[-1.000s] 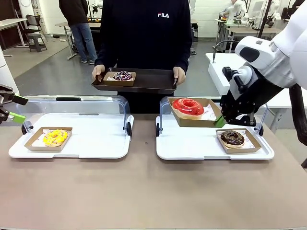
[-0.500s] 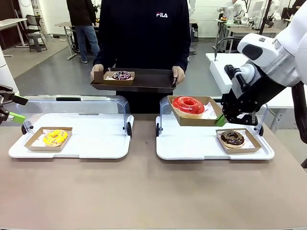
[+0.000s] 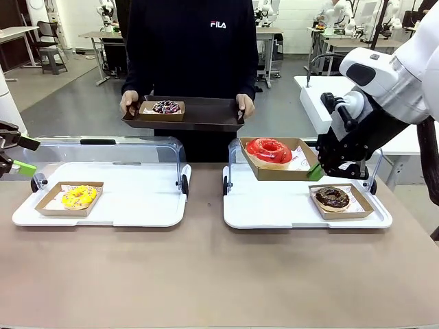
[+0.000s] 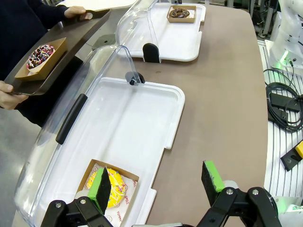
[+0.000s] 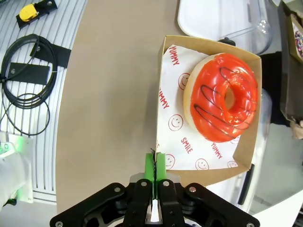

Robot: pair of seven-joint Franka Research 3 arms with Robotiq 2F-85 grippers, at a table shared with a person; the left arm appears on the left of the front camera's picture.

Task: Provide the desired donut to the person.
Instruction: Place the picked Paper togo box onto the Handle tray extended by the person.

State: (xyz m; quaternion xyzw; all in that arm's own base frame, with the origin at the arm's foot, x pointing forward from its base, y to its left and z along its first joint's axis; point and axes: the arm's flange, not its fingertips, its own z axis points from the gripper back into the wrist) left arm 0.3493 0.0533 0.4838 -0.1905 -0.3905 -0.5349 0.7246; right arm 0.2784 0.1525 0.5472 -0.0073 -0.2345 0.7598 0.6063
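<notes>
Front: the person (image 3: 188,48) has shifted the dark tray (image 3: 206,122), holding a sprinkled donut (image 3: 166,107), toward the robot's left, so the handover spot has moved. The right gripper (image 3: 316,172) keeps the carton (image 3: 281,173) with the red donut (image 3: 269,151) aloft.
Left wrist: the left gripper (image 4: 157,180) fingers gape empty above the yellow donut (image 4: 116,189), boxed in the lidded white tray (image 4: 176,113).
Right wrist: the fingers pinch shut on the carton's rim.

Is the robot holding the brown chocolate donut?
No, the right gripper pinches the red donut's box; the chocolate donut sits on the white tray.
</notes>
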